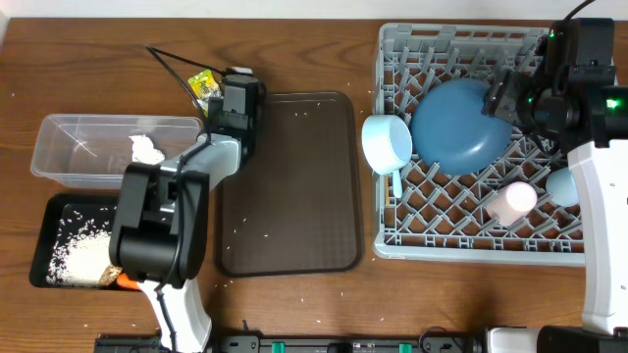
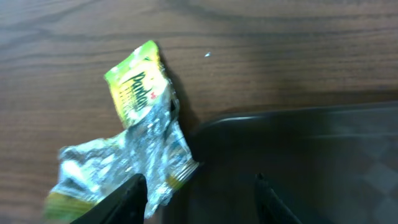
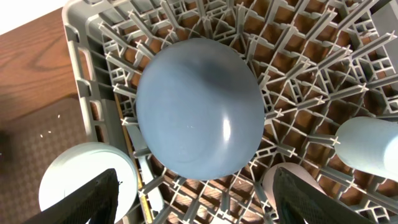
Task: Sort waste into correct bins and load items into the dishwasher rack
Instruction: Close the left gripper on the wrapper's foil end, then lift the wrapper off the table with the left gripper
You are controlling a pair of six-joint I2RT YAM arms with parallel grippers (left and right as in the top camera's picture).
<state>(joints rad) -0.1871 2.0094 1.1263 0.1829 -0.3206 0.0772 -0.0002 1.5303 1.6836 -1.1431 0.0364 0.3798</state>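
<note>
The left gripper (image 2: 198,190) hangs with its jaws apart, gripping nothing. The crumpled wrapper (image 2: 134,143) lies on the table against the brown tray's (image 2: 311,162) corner, touching one finger. The clear tub (image 1: 59,147) and black tray (image 1: 59,208) sit nearby. The right gripper (image 3: 194,180) gapes wide and empty over the blue bowl (image 3: 199,106) in the rack (image 3: 81,37).

The wrapper (image 2: 132,146) is crinkled shiny foil, the table (image 2: 280,50) grained wood, the rack (image 1: 461,251) matt grey plastic.
</note>
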